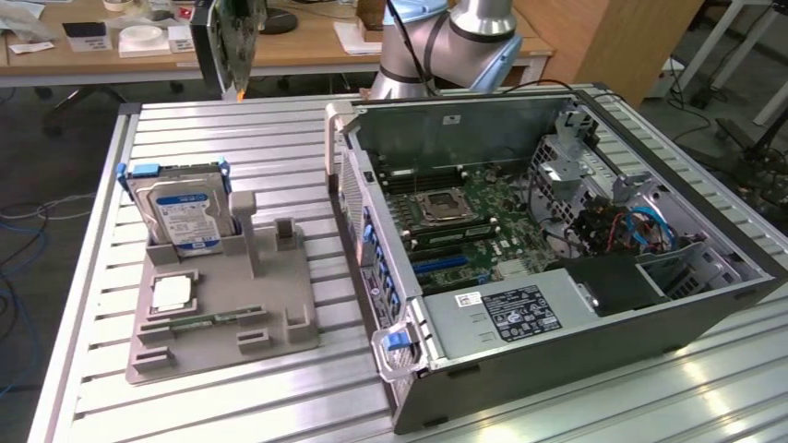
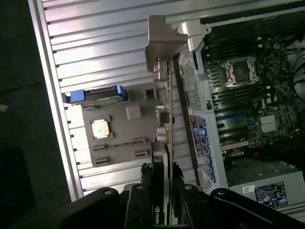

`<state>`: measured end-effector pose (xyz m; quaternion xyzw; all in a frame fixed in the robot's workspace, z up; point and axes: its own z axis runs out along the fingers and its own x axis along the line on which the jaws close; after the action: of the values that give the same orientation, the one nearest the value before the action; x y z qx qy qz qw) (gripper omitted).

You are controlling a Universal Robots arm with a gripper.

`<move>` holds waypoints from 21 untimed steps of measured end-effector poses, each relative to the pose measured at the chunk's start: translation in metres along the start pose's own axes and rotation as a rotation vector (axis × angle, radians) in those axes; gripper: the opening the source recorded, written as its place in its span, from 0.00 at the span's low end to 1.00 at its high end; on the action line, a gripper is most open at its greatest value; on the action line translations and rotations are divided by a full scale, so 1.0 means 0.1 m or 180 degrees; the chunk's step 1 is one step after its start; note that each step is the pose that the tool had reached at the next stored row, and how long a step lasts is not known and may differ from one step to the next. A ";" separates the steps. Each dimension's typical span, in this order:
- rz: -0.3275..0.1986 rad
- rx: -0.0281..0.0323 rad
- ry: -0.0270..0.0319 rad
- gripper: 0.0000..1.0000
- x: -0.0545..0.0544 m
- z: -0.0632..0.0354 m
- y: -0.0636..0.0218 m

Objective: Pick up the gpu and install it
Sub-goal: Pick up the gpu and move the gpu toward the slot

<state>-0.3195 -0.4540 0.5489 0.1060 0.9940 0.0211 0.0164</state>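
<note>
The gpu point(image 1: 234, 41) hangs upright high above the far left part of the table in the exterior view, dark-faced with a tan edge. From the wrist it appears edge-on as a thin strip point(image 2: 167, 138) ending in its silvery bracket point(image 2: 159, 45). My gripper point(image 2: 162, 183) is shut on the card's near end, one black finger point(image 2: 146, 188) on each side. Below and to the side lies the open computer case point(image 1: 689, 286), with its motherboard point(image 1: 456, 212) and blue expansion slots point(image 1: 444, 265) exposed.
A grey parts holder point(image 1: 265, 318) on the slatted table point(image 1: 246, 138) carries a blue-labelled hard drive point(image 1: 185, 217), a processor chip point(image 1: 173, 293) and a green memory stick point(image 1: 203, 320). The case's power supply point(image 1: 518, 314) and drive cage point(image 1: 560, 175) flank the motherboard. A wooden desk point(image 1: 308, 46) stands behind.
</note>
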 end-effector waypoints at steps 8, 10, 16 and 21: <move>0.0000 0.0000 0.0000 0.27 0.00 0.000 0.000; 0.0000 0.0000 0.0000 0.27 0.00 0.000 0.000; -0.0034 -0.0001 0.0002 0.27 0.00 0.000 0.000; -0.0067 -0.0002 0.0003 0.27 0.00 0.001 0.000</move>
<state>-0.3195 -0.4540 0.5488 0.0956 0.9951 0.0213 0.0161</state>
